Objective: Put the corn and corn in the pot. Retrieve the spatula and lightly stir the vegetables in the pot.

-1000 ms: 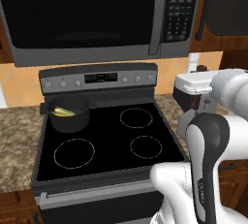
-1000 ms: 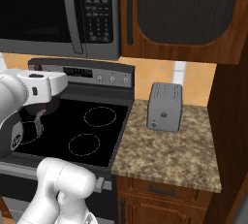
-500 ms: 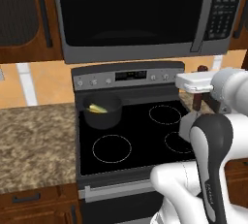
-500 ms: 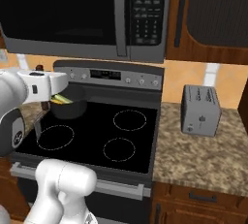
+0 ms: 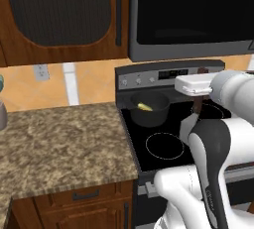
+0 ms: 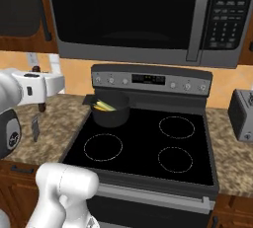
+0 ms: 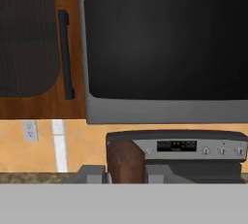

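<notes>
Two corn cobs (image 6: 103,106) in pot (image 6: 111,113), stove display (image 6: 148,79) unreadable

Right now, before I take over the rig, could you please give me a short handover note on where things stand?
The gripper is shut on the spatula: brown handle in the jaws, grey blade hanging down, held short of the pot.
The pot sits on the rear left burner of the stove, with the corn inside.
Done: corn in pot, spatula in hand.
Left: bring the blade into the pot and stir lightly.
</notes>
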